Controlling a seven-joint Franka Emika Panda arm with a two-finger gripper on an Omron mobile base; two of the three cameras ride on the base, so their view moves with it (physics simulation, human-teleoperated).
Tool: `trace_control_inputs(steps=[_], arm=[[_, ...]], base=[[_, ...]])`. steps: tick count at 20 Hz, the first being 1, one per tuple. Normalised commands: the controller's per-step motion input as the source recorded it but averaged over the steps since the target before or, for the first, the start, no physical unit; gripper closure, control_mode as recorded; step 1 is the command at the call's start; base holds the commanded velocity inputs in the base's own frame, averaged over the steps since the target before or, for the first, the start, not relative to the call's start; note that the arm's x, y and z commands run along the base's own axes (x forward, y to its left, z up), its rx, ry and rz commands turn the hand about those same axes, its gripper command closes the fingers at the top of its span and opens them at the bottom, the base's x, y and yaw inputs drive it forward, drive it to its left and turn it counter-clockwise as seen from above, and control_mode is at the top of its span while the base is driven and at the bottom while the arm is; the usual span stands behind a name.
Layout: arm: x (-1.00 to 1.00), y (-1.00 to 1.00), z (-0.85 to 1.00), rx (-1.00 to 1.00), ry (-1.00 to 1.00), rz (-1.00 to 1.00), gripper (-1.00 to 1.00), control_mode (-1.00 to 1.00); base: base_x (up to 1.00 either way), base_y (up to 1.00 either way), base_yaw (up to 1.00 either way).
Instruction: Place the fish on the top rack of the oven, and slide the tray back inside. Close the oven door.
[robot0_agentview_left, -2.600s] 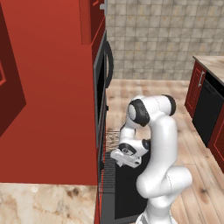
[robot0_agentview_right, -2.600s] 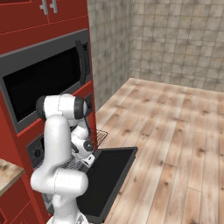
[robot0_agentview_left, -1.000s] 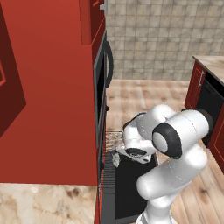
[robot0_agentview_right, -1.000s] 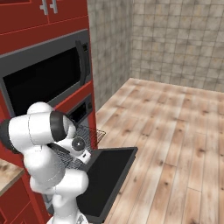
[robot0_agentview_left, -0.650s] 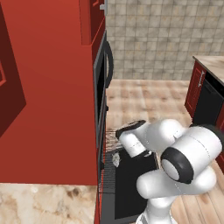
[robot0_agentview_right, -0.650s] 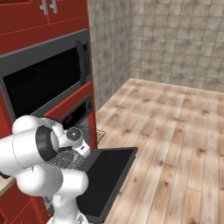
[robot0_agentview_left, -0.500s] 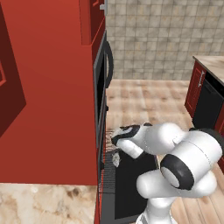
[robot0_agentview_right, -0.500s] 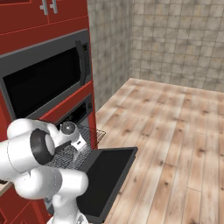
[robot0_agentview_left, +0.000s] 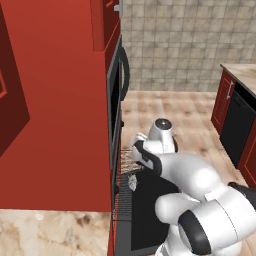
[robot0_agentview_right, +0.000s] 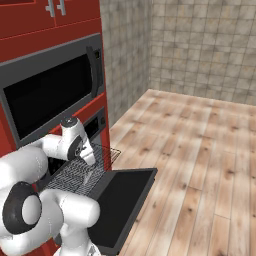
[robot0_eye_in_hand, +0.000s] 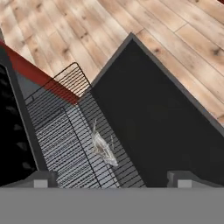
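Observation:
The small silvery fish (robot0_eye_in_hand: 104, 148) lies loose on the pulled-out wire rack (robot0_eye_in_hand: 57, 135), near its outer edge, and it also shows as a pale patch (robot0_agentview_left: 133, 181) from the left base camera. The rack (robot0_agentview_right: 75, 175) sticks out of the black oven (robot0_agentview_left: 116, 150) over the dropped-open oven door (robot0_eye_in_hand: 162, 127). My gripper (robot0_eye_in_hand: 113, 179) hangs above the fish and the rack, open, with nothing between its fingers. It sits at the oven's front (robot0_agentview_left: 140, 152), over the rack's outer half.
The open door (robot0_agentview_right: 122, 200) reaches out over the wooden floor (robot0_agentview_right: 200, 140). Above the oven is a black glass microwave front (robot0_agentview_right: 50, 95) with a bowed handle (robot0_agentview_left: 125, 70). Red cabinetry (robot0_agentview_left: 55, 100) flanks the left. A black dishwasher panel (robot0_agentview_left: 237, 125) stands at the far right.
The arm has swung its elbow low and to the right, and the hand has moved in toward the oven's front above the rack. The fish rests on the rack.

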Motion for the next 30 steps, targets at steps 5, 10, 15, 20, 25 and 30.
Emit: trace_control_inputs(steps=[5,10,15,20,25,30], arm=[[-0.67,-0.36,0.01,0.07,0.04,-0.23,-1.00,-1.00],[-0.66,-0.11,-0.31,0.18,-0.01,-0.25,-1.00,-1.00],[-0.03,-0.04,-0.48,0.21,-0.04,-0.29,-1.00,-1.00],[0.10,-0.37,-0.22,0.23,0.01,-0.19,-1.00,-1.00],[0.29,-0.42,-0.27,0.24,0.01,-0.08,-1.00,-1.00],[0.46,-0.06,-0.66,0.17,0.00,-0.03,-1.00,-1.00]], base=[[0.00,0.00,0.00],[0.00,0.00,0.00],[0.00,0.00,0.00],[0.00,0.00,0.00],[0.00,0.00,0.00],[0.00,0.00,0.00]])
